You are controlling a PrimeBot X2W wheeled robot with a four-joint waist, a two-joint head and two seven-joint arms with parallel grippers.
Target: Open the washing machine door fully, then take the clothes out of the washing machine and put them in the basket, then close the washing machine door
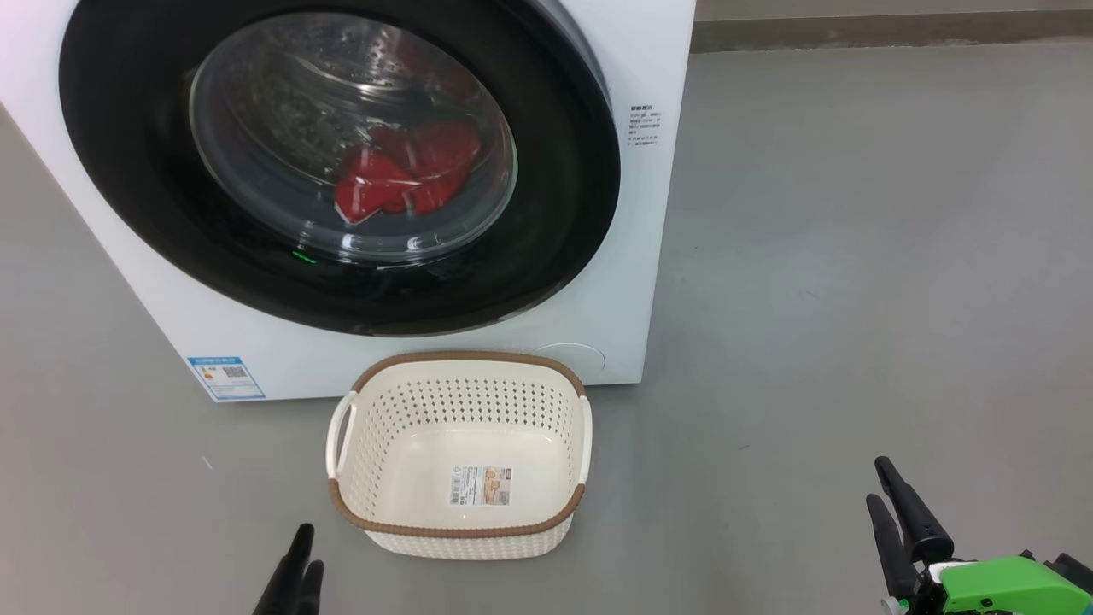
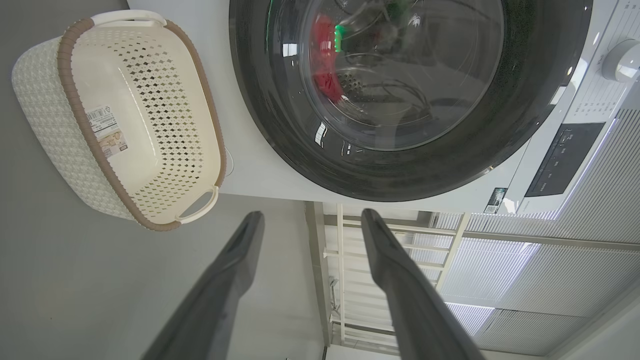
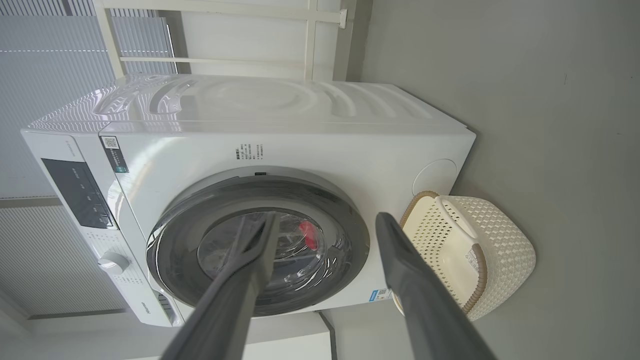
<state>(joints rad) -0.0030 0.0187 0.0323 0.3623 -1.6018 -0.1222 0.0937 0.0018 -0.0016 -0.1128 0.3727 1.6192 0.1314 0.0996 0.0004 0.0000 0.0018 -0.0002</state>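
Note:
The white washing machine (image 1: 649, 213) fills the upper left of the head view. Its round black-rimmed door (image 1: 128, 171) is closed, and red clothes (image 1: 406, 171) show through the glass bowl, low in the drum. The cream basket (image 1: 367, 436) with a brown rim stands on the floor right in front of the machine, holding nothing. My left gripper (image 1: 301, 564) is open low at the left, short of the basket's near left corner. My right gripper (image 1: 881, 487) is open at the lower right, well away from both. The left wrist view shows the door (image 2: 530, 100), clothes (image 2: 324, 55) and basket (image 2: 65, 80).
Grey floor (image 1: 854, 299) stretches to the right of the machine and around the basket. A blue label sticker (image 1: 225, 377) sits at the machine's lower left corner. In the right wrist view the machine (image 3: 300, 135), basket (image 3: 505, 245) and window blinds (image 3: 45, 50) appear.

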